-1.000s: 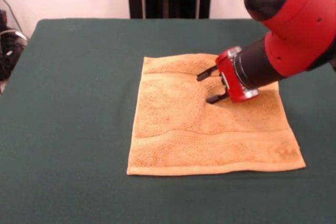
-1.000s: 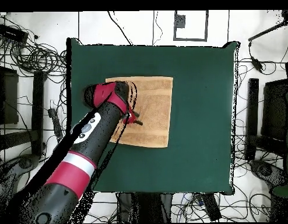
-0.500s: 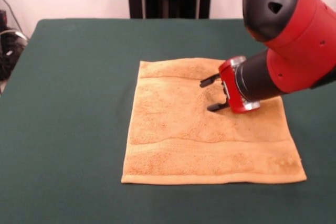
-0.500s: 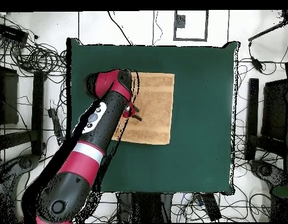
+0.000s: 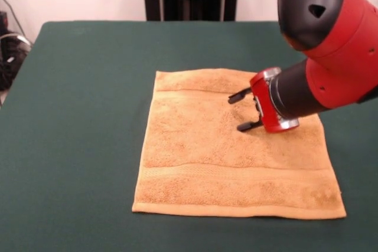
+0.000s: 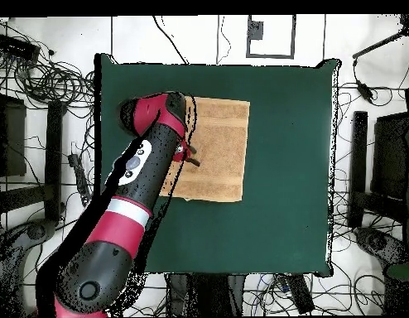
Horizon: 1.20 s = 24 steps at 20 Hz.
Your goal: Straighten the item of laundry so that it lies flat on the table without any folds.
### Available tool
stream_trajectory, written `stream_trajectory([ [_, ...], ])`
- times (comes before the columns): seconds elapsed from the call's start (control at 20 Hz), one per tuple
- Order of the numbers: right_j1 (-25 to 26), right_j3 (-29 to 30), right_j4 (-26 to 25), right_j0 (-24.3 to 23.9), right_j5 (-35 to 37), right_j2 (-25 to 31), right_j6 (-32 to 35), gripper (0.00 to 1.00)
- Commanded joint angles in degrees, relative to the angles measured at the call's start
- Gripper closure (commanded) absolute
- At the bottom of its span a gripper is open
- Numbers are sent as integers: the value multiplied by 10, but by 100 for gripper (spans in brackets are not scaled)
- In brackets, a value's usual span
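Soft, even light falls from above; the hand (image 5: 241,111) casts only a faint shadow on the towel (image 5: 236,151), no glare.

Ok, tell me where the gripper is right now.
In the front view the gripper sits right of centre, open, over the upper right part of the orange towel, which lies spread on the green table.

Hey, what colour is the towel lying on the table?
Golden orange, with plain woven bands near two edges; the towel shows best in the front view.
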Motion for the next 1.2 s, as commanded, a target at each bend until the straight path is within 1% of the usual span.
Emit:
stream_trajectory([
  [0.05,-48,9,32,30,-110,51,169,0],
  [0.1,-68,29,30,32,-119,62,153,0],
  [0.15,-99,65,39,34,-145,94,128,0],
  [0.3,-178,143,26,33,-163,129,50,0],
  [0.35,-197,159,14,32,-163,129,28,0],
  [0.55,-246,196,-11,27,-168,129,-10,0],
  [0.65,-256,208,-25,22,-188,129,-27,0],
  [0.7,-256,217,-27,17,-212,138,-30,0],
  [0.85,-244,234,-57,-13,-279,170,-85,0],
  [0.95,-241,236,-71,-27,-302,184,-100,0],
  [1.05,-247,242,-77,-48,-310,219,-137,0],
  [1.2,-242,241,-94,-67,-343,250,-143,0],
])
